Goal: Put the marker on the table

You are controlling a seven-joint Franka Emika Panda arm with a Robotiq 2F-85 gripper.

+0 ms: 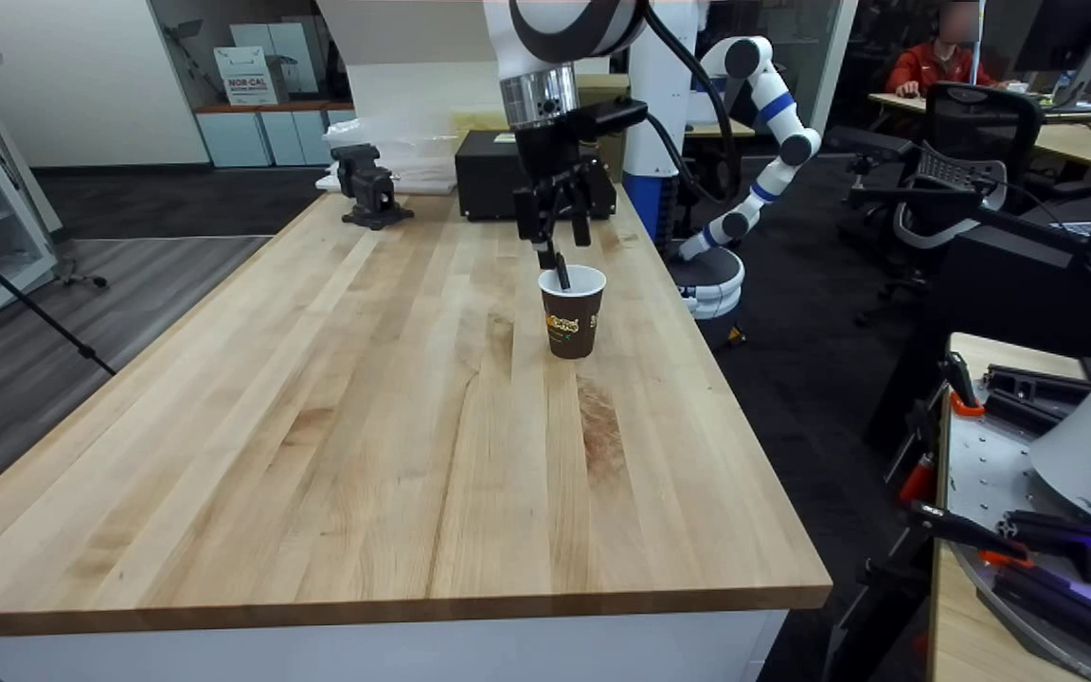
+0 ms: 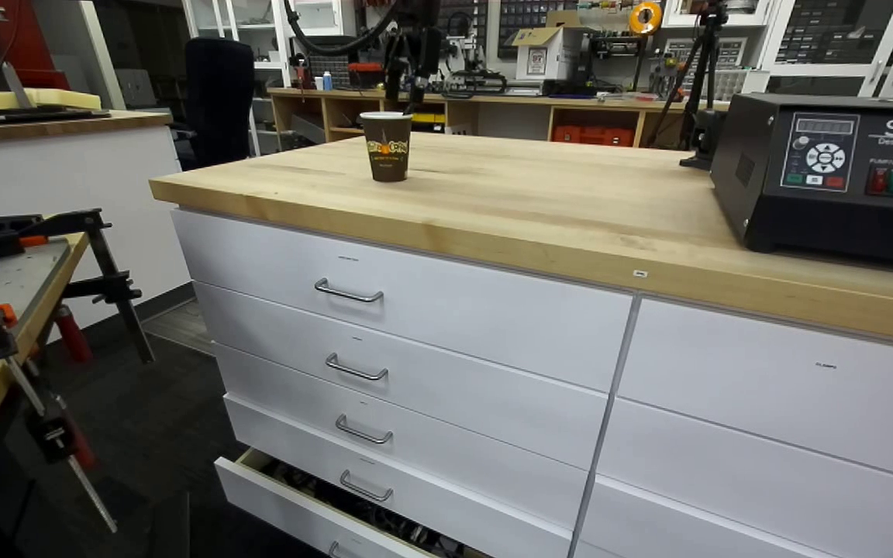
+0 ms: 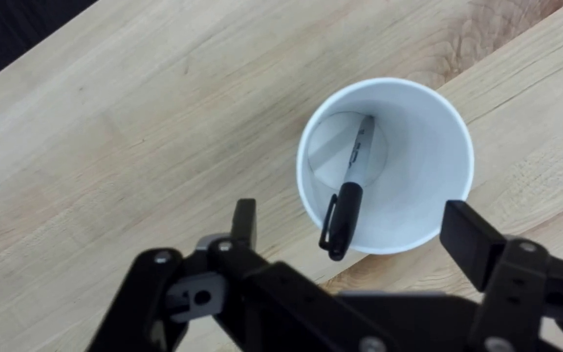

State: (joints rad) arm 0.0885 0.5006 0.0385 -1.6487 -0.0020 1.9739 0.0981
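Observation:
The marker (image 3: pixel 346 215) leans inside the brown paper cup (image 3: pixel 423 166) with a white rim; its black cap sticks out over the rim in the wrist view. The marker's dark end also shows above the cup in an exterior view (image 1: pixel 562 275) (image 2: pixel 415 99). The cup (image 1: pixel 572 327) stands upright on the light wooden table (image 1: pixel 318 455), near one long edge; it also shows there in an exterior view (image 2: pixel 388 151). My gripper (image 3: pixel 352 225) is open above the cup, its fingers apart on either side of the marker cap, touching neither side visibly. The gripper (image 1: pixel 564 248) points down.
A black control box (image 1: pixel 493 180) stands at an end of the table, also seen in an exterior view (image 2: pixel 842 178). A small black vise-like device (image 1: pixel 373 189) and a white wrapped stack (image 1: pixel 403 152) are near it. A lower drawer (image 2: pixel 322 511) stands open.

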